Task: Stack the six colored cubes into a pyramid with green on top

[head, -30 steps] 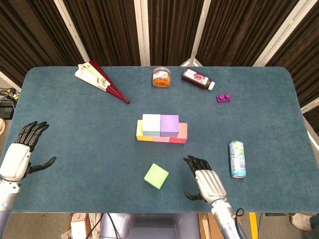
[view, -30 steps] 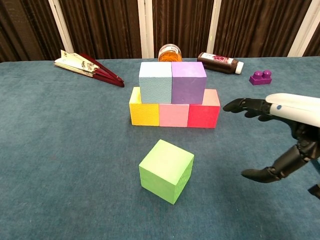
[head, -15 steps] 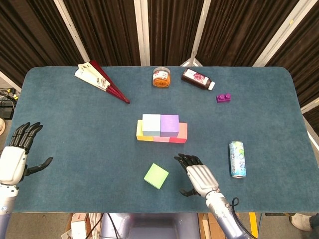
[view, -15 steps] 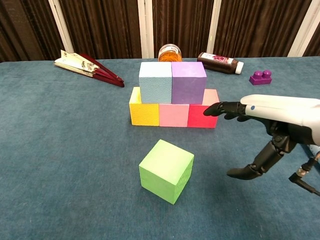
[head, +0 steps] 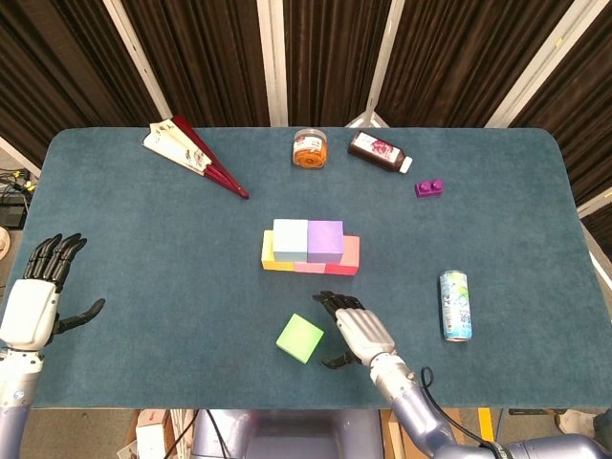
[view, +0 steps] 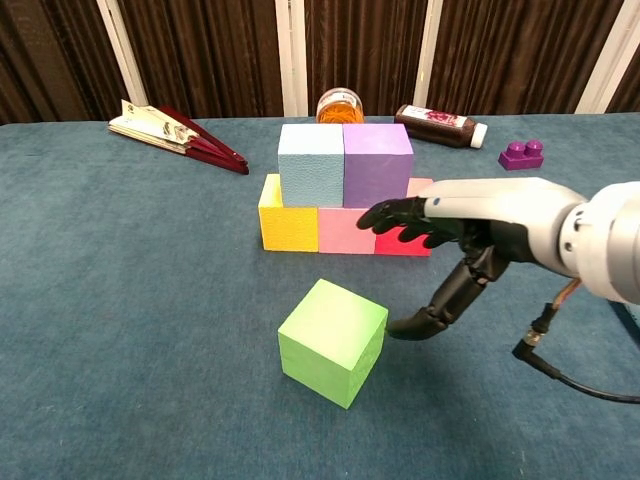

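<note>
Over the last second the right hand [view: 470, 235] has slid leftward across the bench [head: 143, 249], from near the can to just beside the green cube [view: 333, 342]; its fingers [view: 395, 213] are spread and hold nothing, the thumb reaching down close to the cube's right side, though neither view settles whether it touches. The green cube sits alone near the front edge, tilted relative to the stack. The left hand [head: 36, 292] has stayed at the left edge, fingers apart and empty; the chest view does not show it. Behind the right hand, the red cube [view: 400, 240] is partly hidden by the fingers, next to the pink cube [view: 345, 230] and yellow cube [view: 288, 225], with the light blue cube [view: 311, 163] and purple cube [view: 377, 164] on top. Farther right stands a can [head: 455, 305]; at the back lie a fan [head: 191, 153], jar [head: 309, 148], bottle [head: 379, 151] and small purple brick [head: 429, 187].
</note>
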Controlling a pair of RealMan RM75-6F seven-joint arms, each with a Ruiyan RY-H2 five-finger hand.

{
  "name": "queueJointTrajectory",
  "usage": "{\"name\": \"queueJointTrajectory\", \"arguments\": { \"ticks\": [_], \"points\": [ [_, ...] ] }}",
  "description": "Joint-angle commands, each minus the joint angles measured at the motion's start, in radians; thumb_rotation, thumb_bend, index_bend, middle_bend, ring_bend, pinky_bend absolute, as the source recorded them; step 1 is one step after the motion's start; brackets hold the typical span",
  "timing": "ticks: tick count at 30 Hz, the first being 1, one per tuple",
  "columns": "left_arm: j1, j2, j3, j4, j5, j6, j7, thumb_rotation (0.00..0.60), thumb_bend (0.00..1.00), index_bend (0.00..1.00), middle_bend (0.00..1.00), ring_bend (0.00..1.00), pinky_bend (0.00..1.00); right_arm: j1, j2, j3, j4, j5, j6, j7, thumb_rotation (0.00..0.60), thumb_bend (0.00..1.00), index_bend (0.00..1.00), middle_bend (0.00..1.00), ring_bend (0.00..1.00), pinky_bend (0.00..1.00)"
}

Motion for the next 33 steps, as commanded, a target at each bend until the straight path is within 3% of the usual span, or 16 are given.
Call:
{"name": "queueJointTrajectory", "arguments": {
  "ticks": [1,11,15,21,33],
  "points": [
    [0.002,-0.007,-0.012,0.011,-0.005,0.004,-0.009,0.600,0.27,0.11,0.06,0.00,0.00,0.033,0.033,-0.004,0.016,0.004,-0.100,0.027,0.600,0.27,0.09,0.07,0.00,0.00],
    [0.012,-0.029,-0.029,0.024,-0.002,0.022,-0.003,0.600,0.27,0.11,0.06,0.00,0.00,0.112,0.135,-0.033,0.113,-0.100,-0.381,0.094,0.600,0.27,0.09,0.07,0.00,0.00],
    [0.016,-0.038,-0.041,0.027,-0.008,0.030,-0.003,0.600,0.27,0.11,0.06,0.00,0.00,0.128,0.144,-0.038,0.180,-0.199,-0.451,0.135,0.600,0.27,0.09,0.07,0.00,0.00],
    [0.019,-0.046,-0.046,0.029,-0.010,0.025,0.012,0.600,0.27,0.11,0.06,0.00,0.00,0.129,0.163,-0.049,0.269,-0.367,-0.490,0.190,0.600,0.27,0.09,0.07,0.00,0.00],
    [0.025,-0.067,-0.052,0.028,0.000,0.032,0.045,0.600,0.27,0.11,0.06,0.00,0.00,0.102,0.199,-0.106,0.341,-0.655,-0.541,0.326,0.600,0.27,0.09,0.08,0.00,0.00]
  ]
}}
